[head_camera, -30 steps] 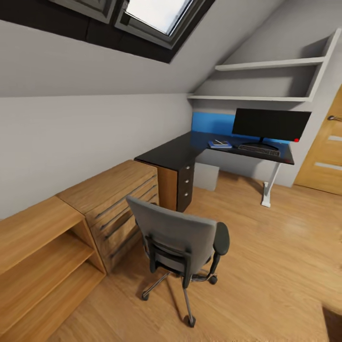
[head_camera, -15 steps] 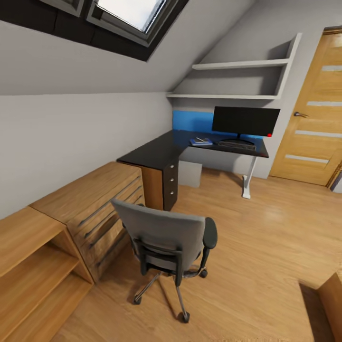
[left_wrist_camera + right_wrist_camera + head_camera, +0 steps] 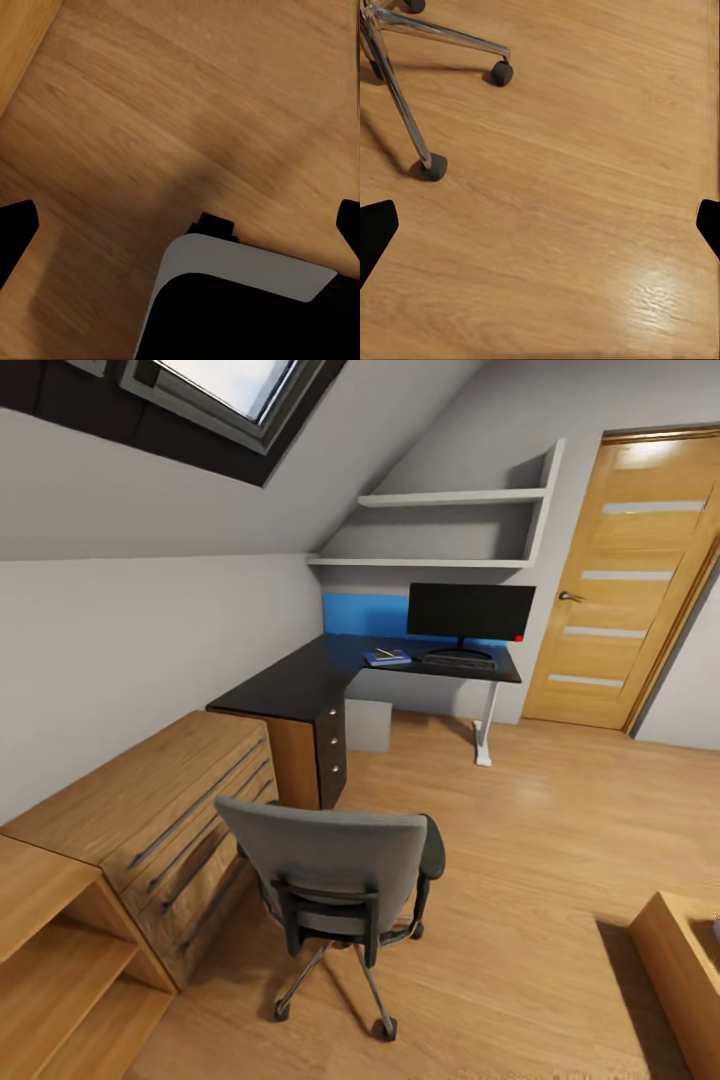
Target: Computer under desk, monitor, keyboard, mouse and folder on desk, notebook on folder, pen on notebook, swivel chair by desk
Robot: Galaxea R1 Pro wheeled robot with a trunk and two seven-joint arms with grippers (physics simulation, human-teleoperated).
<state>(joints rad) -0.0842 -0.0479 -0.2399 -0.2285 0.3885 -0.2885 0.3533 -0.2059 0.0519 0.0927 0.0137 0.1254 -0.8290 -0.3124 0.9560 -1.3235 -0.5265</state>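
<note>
The grey swivel chair stands on the wood floor in the head view, its back towards me and some way from the black L-shaped desk. At the desk's far end stands the monitor, with the keyboard in front of it. Beside the keyboard lies the blue folder with something paler on top, too small to tell the notebook from the pen. The mouse is too small to make out. The grey computer sits under the desk. My left gripper and right gripper are both open over the floor, holding nothing.
A light-wood chest of drawers and open shelving line the left wall. An oak door is at the back right. Low wooden furniture stands at the right. Chrome chair legs with casters are near my right gripper.
The whole head view has shifted: the desk and chair have slid left, and the door has come mostly into view. The camera moved; the things kept their places.
</note>
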